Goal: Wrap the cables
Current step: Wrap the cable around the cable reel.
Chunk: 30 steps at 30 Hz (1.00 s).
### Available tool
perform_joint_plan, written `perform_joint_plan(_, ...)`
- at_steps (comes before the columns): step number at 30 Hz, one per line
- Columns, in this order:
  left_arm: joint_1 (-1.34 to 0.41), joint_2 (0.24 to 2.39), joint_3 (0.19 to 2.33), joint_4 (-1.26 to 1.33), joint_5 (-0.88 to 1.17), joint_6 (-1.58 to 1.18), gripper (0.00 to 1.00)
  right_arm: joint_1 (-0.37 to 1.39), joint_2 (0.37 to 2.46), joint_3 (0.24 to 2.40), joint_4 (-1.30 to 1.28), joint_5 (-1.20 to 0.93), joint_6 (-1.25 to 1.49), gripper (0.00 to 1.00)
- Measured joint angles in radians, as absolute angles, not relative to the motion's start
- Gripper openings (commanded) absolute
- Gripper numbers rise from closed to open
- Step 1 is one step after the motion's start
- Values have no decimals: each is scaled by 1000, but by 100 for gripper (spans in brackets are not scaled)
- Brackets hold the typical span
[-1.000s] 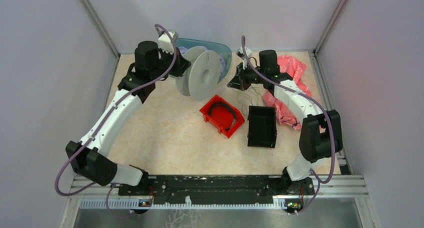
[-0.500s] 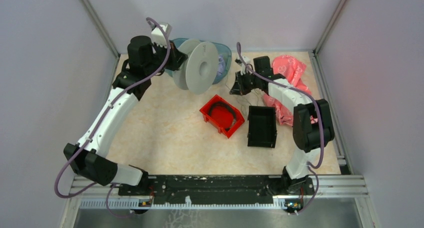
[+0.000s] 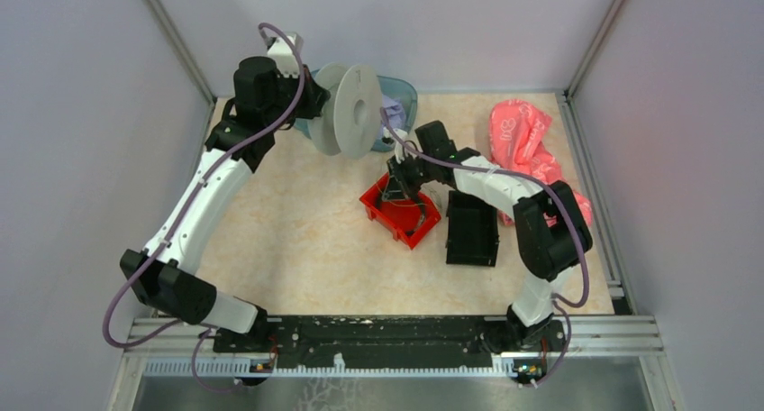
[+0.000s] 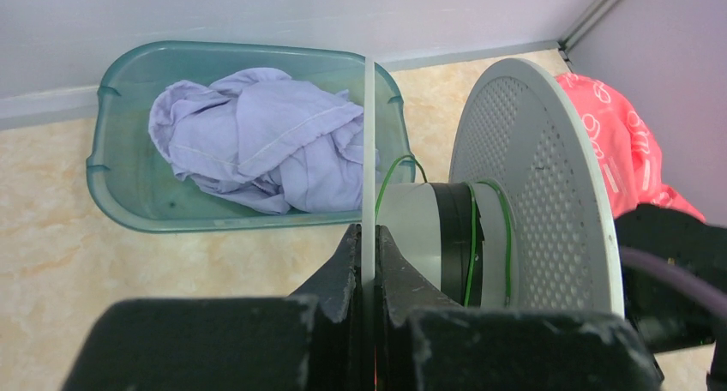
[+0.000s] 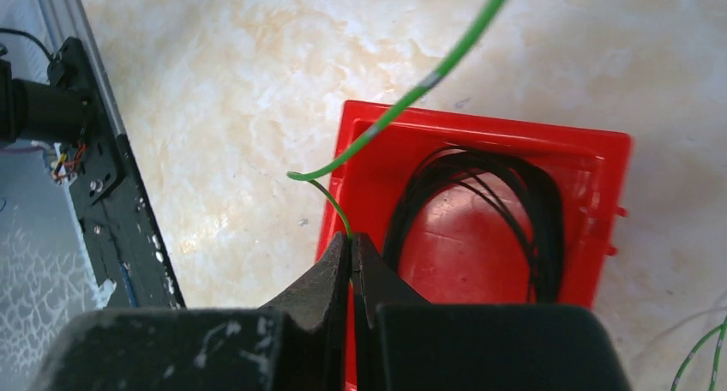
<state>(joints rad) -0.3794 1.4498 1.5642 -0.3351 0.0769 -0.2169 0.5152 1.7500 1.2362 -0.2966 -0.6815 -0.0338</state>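
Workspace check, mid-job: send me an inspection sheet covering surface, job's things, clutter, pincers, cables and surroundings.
Surface: beige marbled tabletop.
Job's things: white spool held by one flange; green wire, a few turns on the spool's hub.
Clutter: red bin holding a black cable coil; black bin; teal tub with lilac cloth; pink bag.
Pincers: left pincer shut on the spool's flange edge; right pincer shut on the green wire, over the red bin.
Cables: purple cables along both arms.
Surroundings: grey walls on three sides.

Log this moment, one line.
left gripper: shut on spool rim | right gripper: shut on green wire, above red bin | spool: few green turns wound
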Motion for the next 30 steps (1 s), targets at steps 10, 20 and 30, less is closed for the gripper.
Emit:
perform_joint_plan(10, -379, 1486, 1587, -341, -23, -224, 0, 591, 1703, 1210, -308, -743, -79, 0)
perform_joint_plan(20, -379, 1504, 1533, -305, -98, -202, 0, 638, 1589, 1213, -331, -823, -136, 0)
perform_joint_plan(30, -398, 1504, 1428, -241, -142, -157, 0, 640, 1589, 1299, -381, -870, -125, 0)
